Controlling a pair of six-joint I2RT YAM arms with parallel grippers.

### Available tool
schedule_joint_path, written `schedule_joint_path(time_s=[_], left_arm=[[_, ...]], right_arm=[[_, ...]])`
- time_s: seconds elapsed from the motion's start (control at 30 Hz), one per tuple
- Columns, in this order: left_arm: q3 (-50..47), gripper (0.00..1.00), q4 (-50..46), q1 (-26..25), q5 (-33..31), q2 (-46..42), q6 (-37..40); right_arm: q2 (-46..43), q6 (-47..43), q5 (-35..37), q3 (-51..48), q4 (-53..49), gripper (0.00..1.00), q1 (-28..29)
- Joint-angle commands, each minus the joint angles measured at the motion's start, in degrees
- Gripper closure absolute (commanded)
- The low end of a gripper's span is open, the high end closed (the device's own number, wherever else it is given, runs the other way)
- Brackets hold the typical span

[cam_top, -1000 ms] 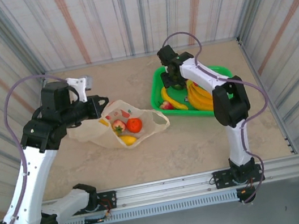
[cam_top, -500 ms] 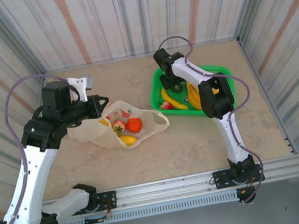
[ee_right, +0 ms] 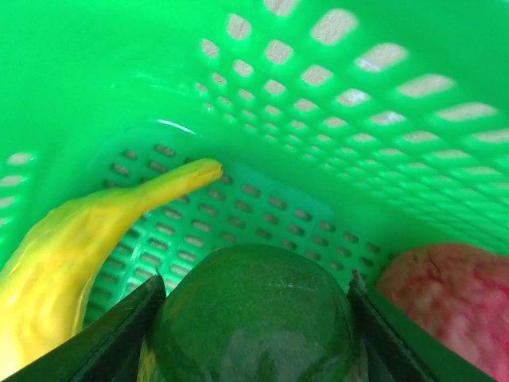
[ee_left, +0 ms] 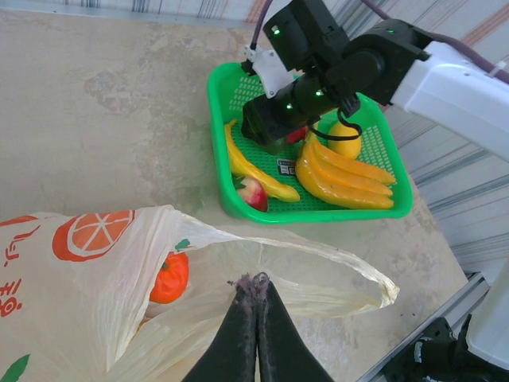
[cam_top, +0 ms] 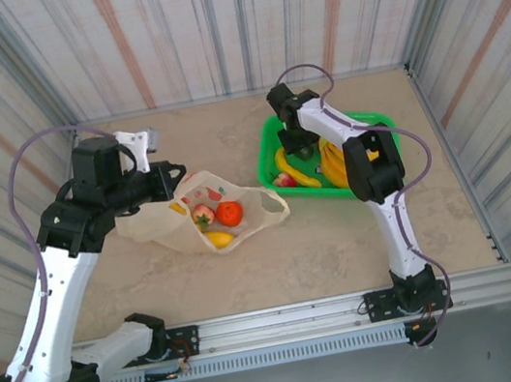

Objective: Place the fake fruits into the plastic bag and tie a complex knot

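Up close, right gripper (ee_right: 254, 285) astride a dark green fruit (ee_right: 250, 334).

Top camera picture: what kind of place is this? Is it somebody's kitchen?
Probably a robot practice booth, not a kitchen. Two robot arms are bolted to a metal rail, striped walls box the table in, and the fruit in the green basket looks like toys.
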Motion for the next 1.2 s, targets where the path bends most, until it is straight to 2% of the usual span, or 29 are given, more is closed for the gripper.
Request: schedule_joint_path(time_s=[0.0, 0.13, 0.33, 0.5, 0.67, 0.83, 1.03, 1.17], left_arm=[[1.9, 1.0, -1.1, -0.4, -1.0, -0.6, 1.1], [2.3, 1.0, -1.1, -0.4, -0.8, -0.5, 1.1], [2.7, 1.0, -1.1, -0.4, -0.2, -0.4, 0.6], [2.3, 1.0, -1.1, -0.4, -0.2, -0.7, 0.4], [1.3, 1.0, -0.6, -0.4, 0.6, -1.1, -0.2], [1.4, 1.0, -0.7, -0.4, 0.5, -1.4, -0.2], [1.3, 1.0, -0.6, -0.4, 0.5, -2.1, -0.2], [1.6, 1.0, -0.8, -0.5, 0.3, -2.5, -0.2]], right_arm=[[-10.4, 0.9, -1.8, -2.3, 0.9, 0.46, -0.1], [-20.1, 2.8, -6.1, -6.7, 3.0, 0.45, 0.0], [-37.1, 4.8, -19.6, -17.2, 13.9, 0.45, 2.2], [-49.3, 5.0, -28.1, -26.0, 23.8, 0.45, 8.8], [-55.0, 4.3, -33.8, -31.2, 28.7, 0.45, 17.1], [-53.1, 0.3, -26.5, -34.1, 26.7, 0.45, 27.3], [-45.1, 3.9, -23.6, -37.0, 31.9, 0.46, 31.0], [-34.6, 7.1, -16.0, -29.5, 29.1, 0.49, 32.4]])
